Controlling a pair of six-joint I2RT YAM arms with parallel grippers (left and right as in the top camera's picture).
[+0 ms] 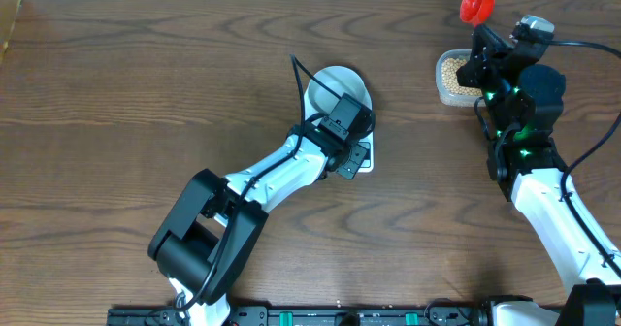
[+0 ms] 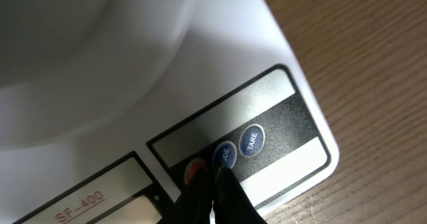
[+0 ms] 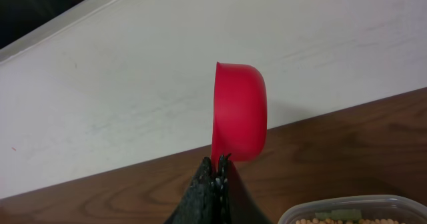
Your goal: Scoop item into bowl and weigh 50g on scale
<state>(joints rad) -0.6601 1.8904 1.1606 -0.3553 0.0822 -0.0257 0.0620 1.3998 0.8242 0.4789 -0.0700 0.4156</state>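
Left pincer [image 2: 217, 177] is pressed together, tips on or just over the blue button [image 2: 225, 155] of the white rectangular digital scale [image 2: 233, 64]. Looks like the mode button. The small pale bluish-white round bowl [image 1: 330, 81] sits on the scale, no fill visible. The small tan-yellow round beans [image 1: 454, 74] are all in the clear plastic tub [image 1: 439, 79], right of the scale. Right pincer [image 3: 219, 165] is clamped on the red plastic scoop [image 3: 240, 111], raised above the tub. Scooping and weighing not started, judging by this. The bench [image 1: 146, 74] is dark brown wood-grain, with a white wall [image 3: 167, 84] behind.

Dark wood-grain table [image 1: 116, 93], plain white wall [image 3: 133, 84] behind it
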